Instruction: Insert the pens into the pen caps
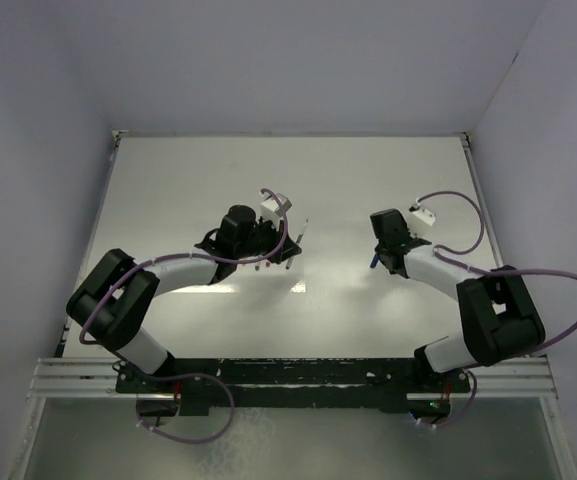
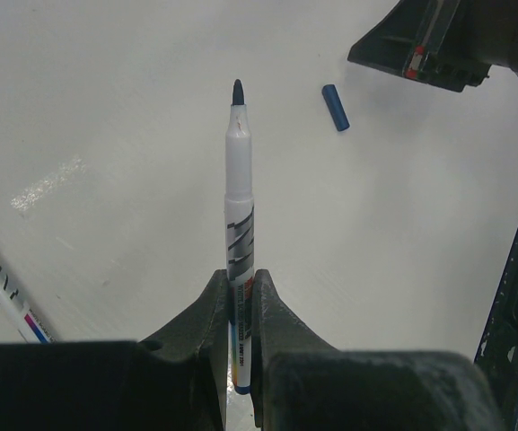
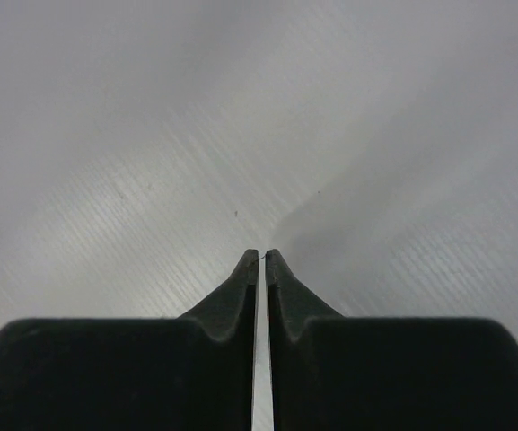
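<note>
My left gripper (image 2: pixel 241 280) is shut on a whitish pen (image 2: pixel 238 193). The pen points away from the wrist camera, and its uncapped dark blue tip stands above the table. In the top view the left gripper (image 1: pixel 283 245) is left of centre and the pen (image 1: pixel 302 234) sticks out to its right. A dark blue pen cap (image 2: pixel 335 107) lies on the table beyond the tip, just left of my right gripper (image 1: pixel 378 256). In the right wrist view the right gripper (image 3: pixel 261 256) is shut and empty over bare table. A magenta cap is on another pen.
A second pen (image 2: pixel 3 296) with a magenta end lies at the lower left of the left wrist view. The white table (image 1: pixel 298 175) has raised walls at the back and sides. The arm bases stand on a black rail (image 1: pixel 288 375) at the near edge.
</note>
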